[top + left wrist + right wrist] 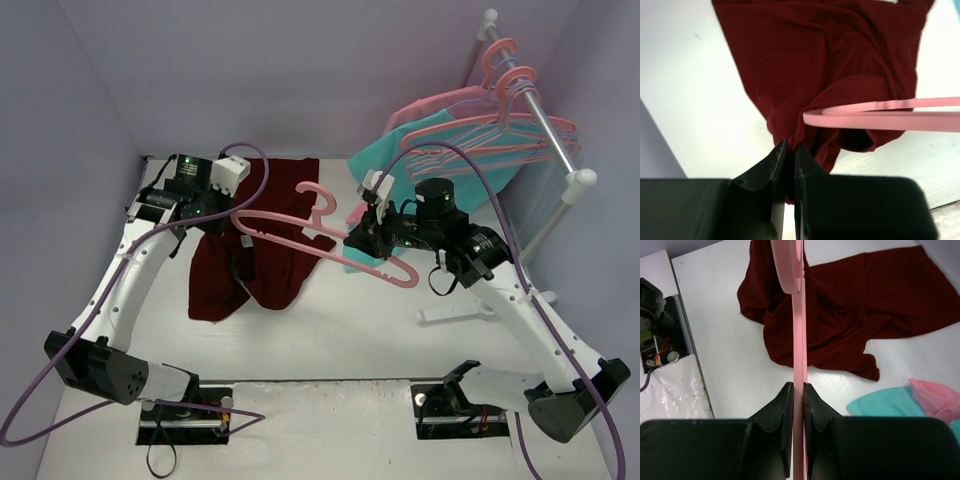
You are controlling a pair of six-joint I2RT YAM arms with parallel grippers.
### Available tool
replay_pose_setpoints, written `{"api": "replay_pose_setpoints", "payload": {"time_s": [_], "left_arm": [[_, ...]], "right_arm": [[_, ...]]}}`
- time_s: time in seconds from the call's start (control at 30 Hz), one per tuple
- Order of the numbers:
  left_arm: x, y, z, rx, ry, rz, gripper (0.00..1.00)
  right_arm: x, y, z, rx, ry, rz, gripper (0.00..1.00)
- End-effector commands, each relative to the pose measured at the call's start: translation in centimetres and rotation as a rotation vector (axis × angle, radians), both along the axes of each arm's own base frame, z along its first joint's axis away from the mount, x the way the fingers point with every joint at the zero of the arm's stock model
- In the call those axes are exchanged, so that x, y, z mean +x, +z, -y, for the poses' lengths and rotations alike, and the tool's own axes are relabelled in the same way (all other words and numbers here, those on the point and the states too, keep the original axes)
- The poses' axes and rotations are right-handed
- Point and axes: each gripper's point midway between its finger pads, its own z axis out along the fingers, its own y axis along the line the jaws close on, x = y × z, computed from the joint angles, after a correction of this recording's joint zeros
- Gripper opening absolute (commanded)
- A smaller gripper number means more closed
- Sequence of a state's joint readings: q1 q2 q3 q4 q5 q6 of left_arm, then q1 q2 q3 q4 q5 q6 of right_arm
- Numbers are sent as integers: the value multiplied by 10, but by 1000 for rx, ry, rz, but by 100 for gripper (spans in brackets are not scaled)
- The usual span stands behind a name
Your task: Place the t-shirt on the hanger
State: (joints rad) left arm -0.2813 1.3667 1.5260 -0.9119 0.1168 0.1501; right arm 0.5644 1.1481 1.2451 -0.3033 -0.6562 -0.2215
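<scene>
White table (330, 335), matte. Lavender walls (300, 70) at the back and both sides. Far right stands a metal clothes rack (540, 112): silver rail slanting in the top view, white end caps, white foot bar (455, 312) flat on the table. Several spare pink hangers (505, 135) are hooked on the rail, bunched close together. A teal garment (380, 160) hangs from them, and a pink garment (440, 105) sits above and behind it, overlapping. In the right wrist view, the teal cloth's lower part lies on the table, with the pink cloth touching its right side.
</scene>
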Motion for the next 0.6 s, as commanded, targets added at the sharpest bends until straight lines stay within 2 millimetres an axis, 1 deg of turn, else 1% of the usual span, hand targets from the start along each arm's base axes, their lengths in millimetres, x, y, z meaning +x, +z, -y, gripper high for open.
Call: {"api": "replay_pose_setpoints", "payload": {"time_s": [0.0,0.07,0.17,0.2,0.23,0.37,0.5,0.57], "left_arm": [[6,18,-10,45,25,74,0],[5,19,-6,25,13,71,0],[6,32,-2,0,8,105,0],[6,32,-3,1,9,105,0],[8,37,-4,4,13,120,0],[18,44,-11,37,53,139,0],[27,36,-10,48,70,111,0],[30,32,-14,69,90,95,0]], "right_arm": [[7,51,0,73,-7,180,0],[6,46,-3,69,12,167,0],[4,31,-9,60,46,122,0],[3,30,-10,62,53,115,0],[1,28,-12,66,67,103,0],[-3,32,-12,76,72,107,0],[-2,37,-6,73,46,134,0],[-1,39,-4,73,34,143,0]]}}
